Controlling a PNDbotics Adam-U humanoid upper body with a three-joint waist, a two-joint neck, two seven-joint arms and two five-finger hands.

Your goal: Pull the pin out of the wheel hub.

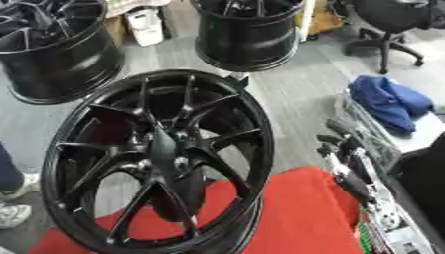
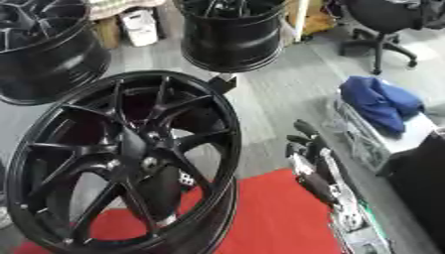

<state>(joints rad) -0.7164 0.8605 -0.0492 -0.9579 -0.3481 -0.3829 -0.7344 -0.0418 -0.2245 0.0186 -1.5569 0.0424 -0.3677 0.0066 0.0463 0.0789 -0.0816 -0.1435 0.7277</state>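
A black multi-spoke wheel hub (image 1: 161, 158) stands tilted on its rim on a red cloth (image 1: 300, 218), filling the left and middle of both eye views. Near the hub's centre shows a small pale spot (image 1: 181, 161); I cannot make out a pin there. Behind the lower spokes sits a dark shape (image 2: 161, 193) that I cannot identify. My right hand (image 1: 337, 141) is at the right, apart from the wheel's rim, fingers relaxed and pointing up, holding nothing. Its black and silver forearm (image 1: 374, 198) runs in from the lower right corner. My left hand shows in neither view.
Two more black wheels (image 1: 52, 49) (image 1: 248, 32) are raised above the grey floor behind. A blue cloth (image 1: 389, 101) lies on a clear-wrapped box at the right. An office chair (image 1: 387, 25) stands at the back right. A white container (image 1: 146, 25) stands between the back wheels. Shoes (image 1: 13, 198) show at the left edge.
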